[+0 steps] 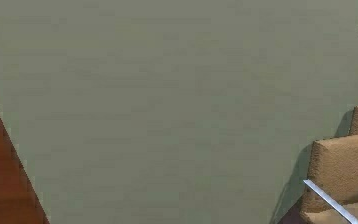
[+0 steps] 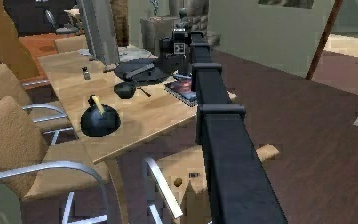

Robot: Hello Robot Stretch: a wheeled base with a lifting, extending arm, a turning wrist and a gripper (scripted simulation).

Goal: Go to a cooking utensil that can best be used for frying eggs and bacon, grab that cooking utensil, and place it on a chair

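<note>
A dark, flat, pan-like thing [image 2: 142, 70] lies toward the far part of the wooden table [image 2: 152, 118]. Just in front of it sits a small black bowl-shaped thing [image 2: 125, 90] with a short stick at its side. My arm [image 2: 222, 140] rises as a dark bar from the bottom edge over the table's right end. The gripper [image 2: 175, 46] stands at its far end, close to the flat dark thing. I cannot tell whether it holds anything, because table clutter lies behind it. Tan chairs with metal frames [image 2: 22, 140] stand along the table's left side.
A black kettle-like pot [image 2: 99, 118] and a book [image 2: 183, 90] also lie on the table. Another tan chair [image 2: 192, 180] is tucked under the near edge. In the forward view a plain green-grey wall [image 1: 167, 100] stands close ahead, with a tan chair [image 1: 342, 175] at the lower right.
</note>
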